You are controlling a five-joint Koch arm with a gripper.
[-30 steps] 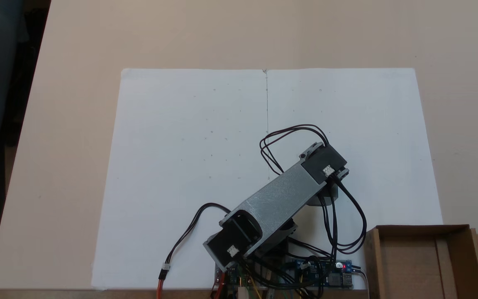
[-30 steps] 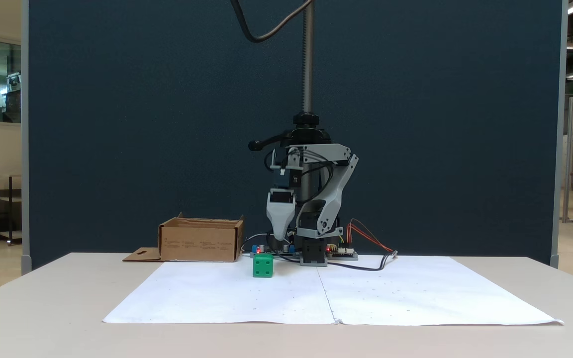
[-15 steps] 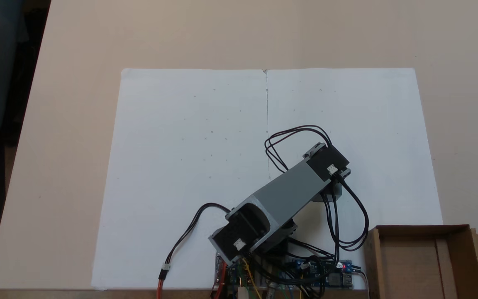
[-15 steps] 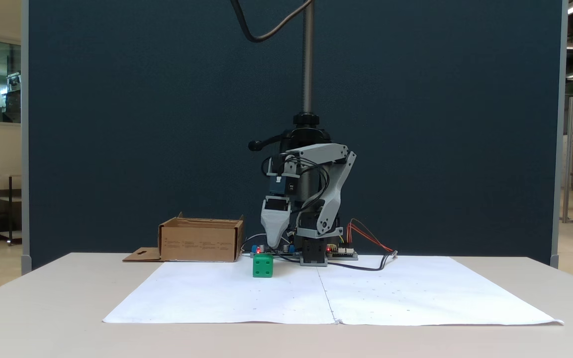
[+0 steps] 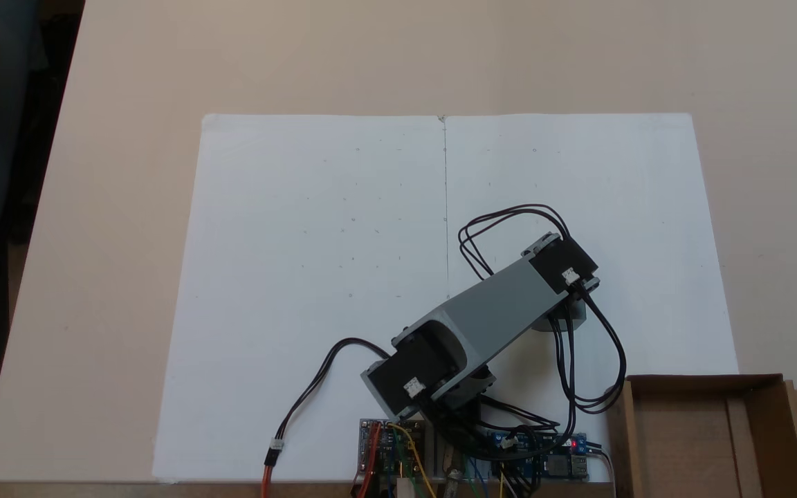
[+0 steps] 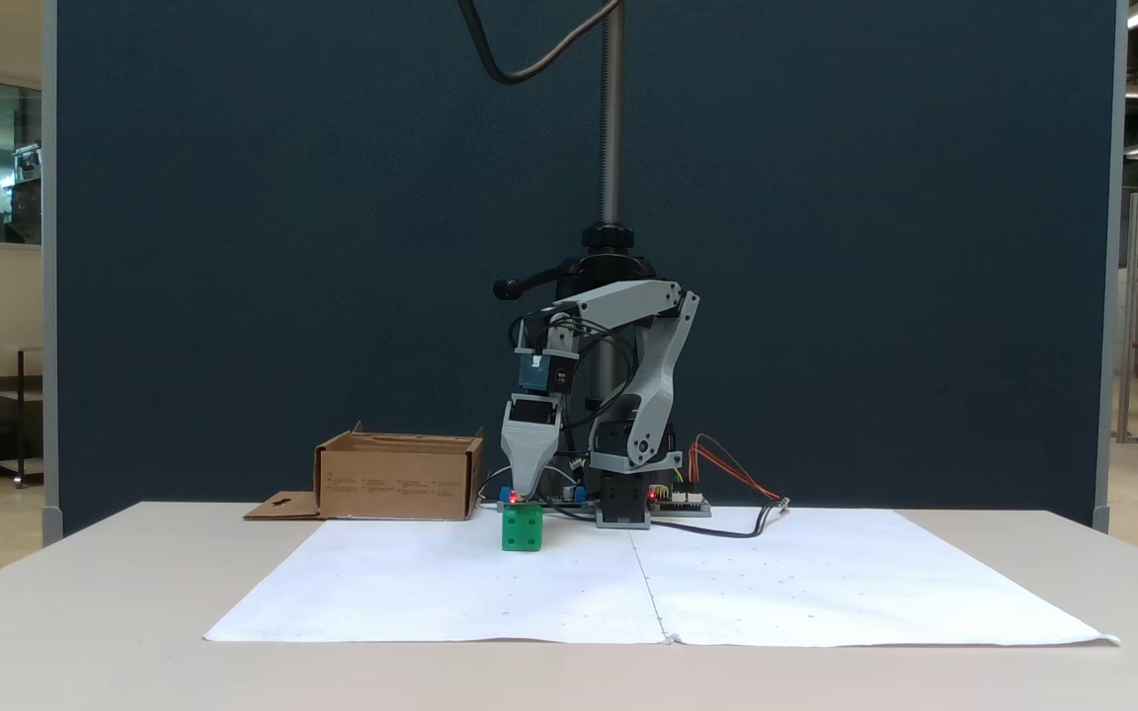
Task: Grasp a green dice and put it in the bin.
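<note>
The green dice (image 6: pixel 522 526) sits on the white paper in front of the arm's base, in a fixed view from the front. My gripper (image 6: pixel 527 491) points down at a slant, its grey tip just above the dice's top face. A single tapered jaw shows there, so its opening is unclear. From above, the arm's wrist motor (image 5: pixel 563 268) covers both gripper and dice. The bin (image 6: pixel 399 479) stands to the left of the dice, and in the fixed view from above the bin (image 5: pixel 751 443) lies at the bottom right corner, its flap with a slot at the far right.
Two white paper sheets (image 5: pixel 315 277) cover the table's middle. Circuit boards (image 5: pixel 537 460) and looping black cables (image 5: pixel 599 373) crowd the arm's base near the bin. A dark blue partition (image 6: pixel 233 247) and a metal pole (image 6: pixel 611 118) stand behind the arm.
The arm has swung toward the bin side and lowered. The gripper tip moved from beside and above the dice to just over its top. The dice has not moved.
</note>
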